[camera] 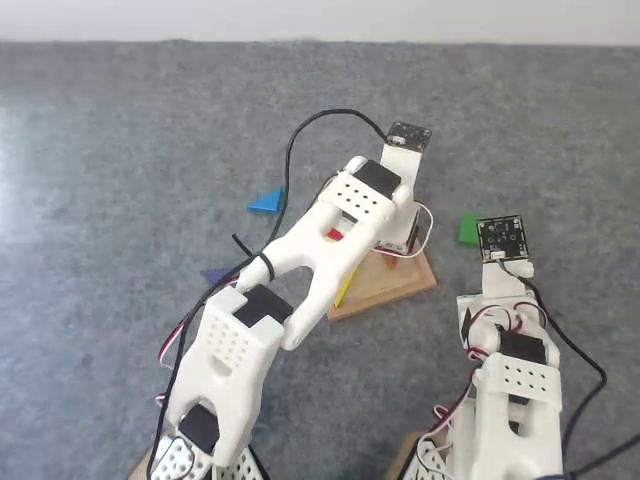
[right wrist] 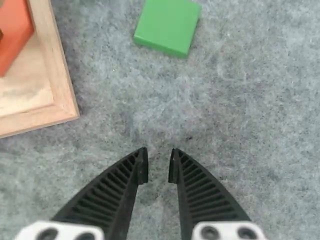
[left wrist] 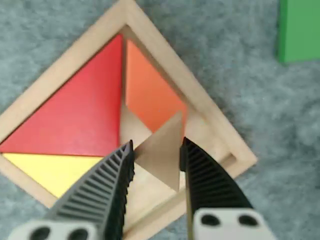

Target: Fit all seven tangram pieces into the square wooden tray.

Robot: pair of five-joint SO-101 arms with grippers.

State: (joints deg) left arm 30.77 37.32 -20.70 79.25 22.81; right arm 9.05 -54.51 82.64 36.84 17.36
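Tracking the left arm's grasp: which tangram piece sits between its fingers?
The plain wood-coloured triangle; the red triangle, orange piece and yellow triangle lie in the tray.

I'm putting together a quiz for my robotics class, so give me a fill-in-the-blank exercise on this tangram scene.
1. The plain wooden triangle sits between the fingers of the ___ gripper.
2. In the tray, the red triangle is the ___ piece.
3. The green square lies on the carpet, ___ the tray.
Missing words: left; largest; outside.

Both arms (camera: 300, 260) are white perforated plastic with black servos (camera: 262, 305), thin black cables (camera: 300, 140) and ribbed black fingers (left wrist: 107, 190).
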